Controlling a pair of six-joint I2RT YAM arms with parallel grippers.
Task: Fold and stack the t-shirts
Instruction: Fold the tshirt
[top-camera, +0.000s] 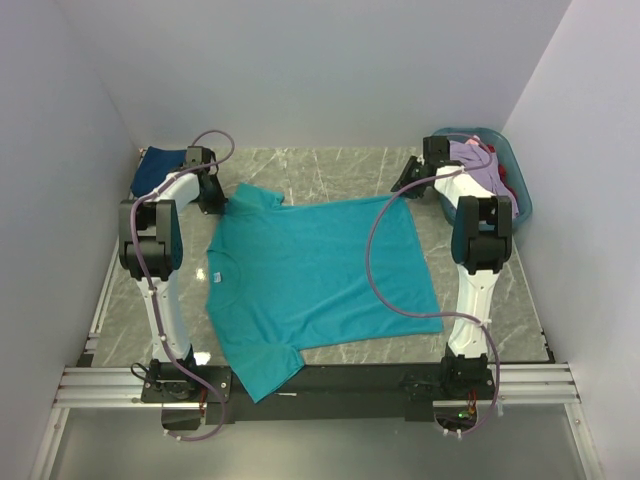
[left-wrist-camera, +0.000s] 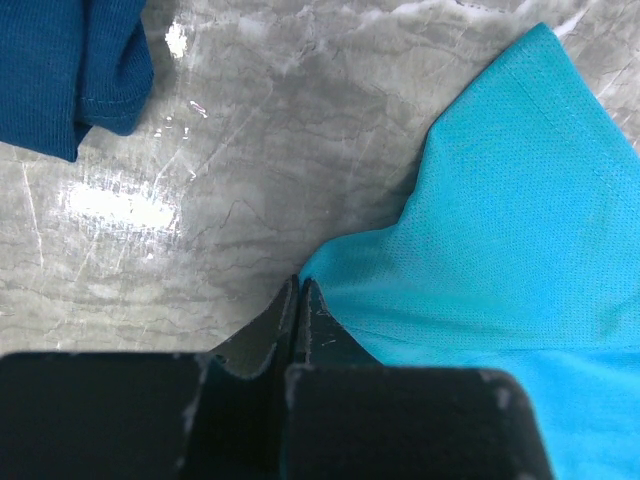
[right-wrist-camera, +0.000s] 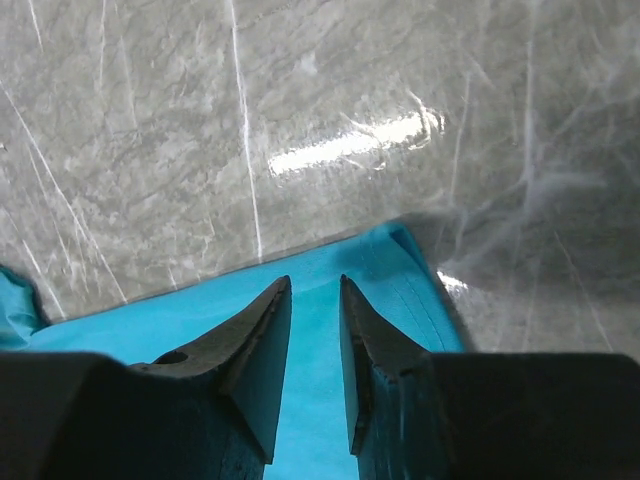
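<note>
Both arms (top-camera: 150, 240) (top-camera: 482, 232) outstretched over teal t-shirt (top-camera: 320, 270)

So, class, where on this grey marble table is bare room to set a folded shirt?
Far marble strip between the folded navy t-shirt and teal-blue plastic basket, behind the spread turquoise t-shirt. Centre is crowded.

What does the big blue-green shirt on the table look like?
The teal t-shirt is soft, finely knit cloth with short sleeves and a small white label at the collar. It lies spread mostly flat on the grey marble table, collar toward the left arm, one sleeve over the near edge. The left gripper is shut, pinching its far sleeve; the right gripper stands open over a hem corner.
</note>
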